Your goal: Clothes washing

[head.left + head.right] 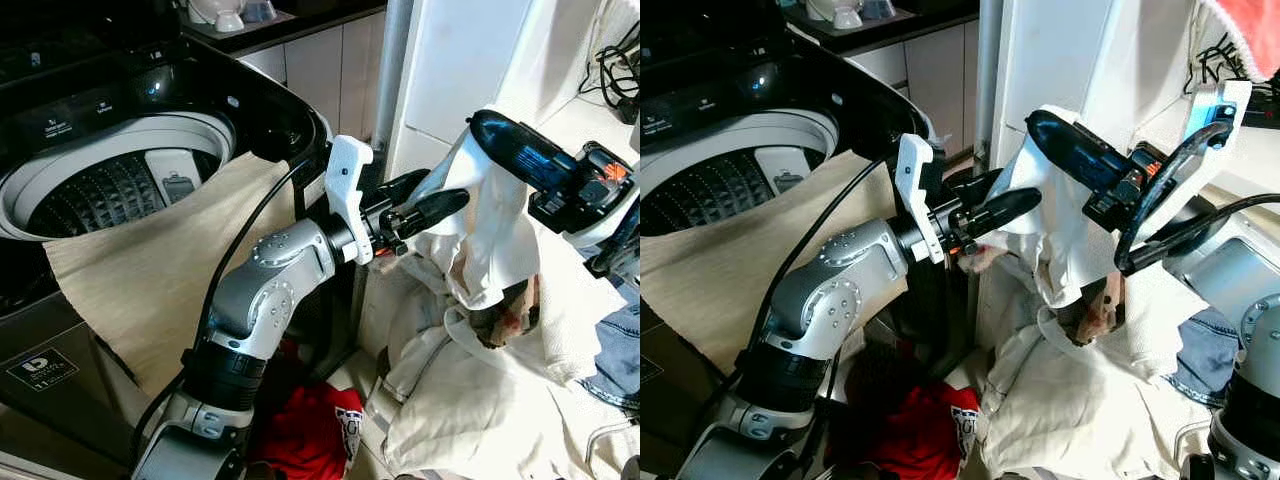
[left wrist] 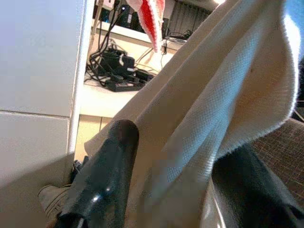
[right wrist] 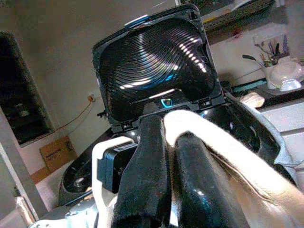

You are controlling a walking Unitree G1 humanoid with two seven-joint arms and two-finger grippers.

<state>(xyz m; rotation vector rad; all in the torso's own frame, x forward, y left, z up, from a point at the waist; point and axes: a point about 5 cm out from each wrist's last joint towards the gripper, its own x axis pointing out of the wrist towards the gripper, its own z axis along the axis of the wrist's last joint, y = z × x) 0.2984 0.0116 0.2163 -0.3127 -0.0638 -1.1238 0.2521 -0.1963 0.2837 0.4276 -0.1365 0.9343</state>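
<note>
A top-loading washing machine (image 1: 150, 110) stands open, its lid (image 3: 156, 66) raised upright at the back and its ribbed drum (image 1: 105, 195) exposed. A beige cloth (image 1: 165, 255) hangs over the front rim of the tub and down the machine's front panel.

To the right of the machine, both arms meet at a white towel (image 1: 480, 230) held up in the air. The right gripper (image 3: 166, 142) is clamped on a fold of it: a roll of the white fabric is pinched between the two black fingers, and the rest drapes down from them. The left gripper (image 1: 425, 200) reaches in from the machine side with its fingers against the same towel; one finger (image 2: 102, 180) lies along the cloth, but whether the pair is actually closed on it I cannot tell: the two stand apart with the cloth between them.

Below the lifted towel a heap of white laundry (image 1: 480, 400) lies on the floor, with a red garment (image 1: 310, 430) at the machine's foot and blue denim (image 1: 615, 350) at the heap's right edge.
</note>
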